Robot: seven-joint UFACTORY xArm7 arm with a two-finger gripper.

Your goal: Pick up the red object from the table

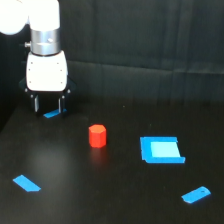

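Observation:
The red object [97,136] is a small stubby red-orange block standing upright on the black table [115,195], near the middle. My gripper [48,105] hangs from the white arm at the exterior view's upper left, up and to the left of the red object and well apart from it. Its two dark fingers point down with a gap between them, and nothing is held. A small flat blue piece [51,114] lies just under the fingertips.
A flat blue square piece [160,150] lies to the right of the red object. A thin blue strip [26,183] lies at the front left, and a small blue oblong piece [196,194] at the front right. A dark draped backdrop [150,35] stands behind.

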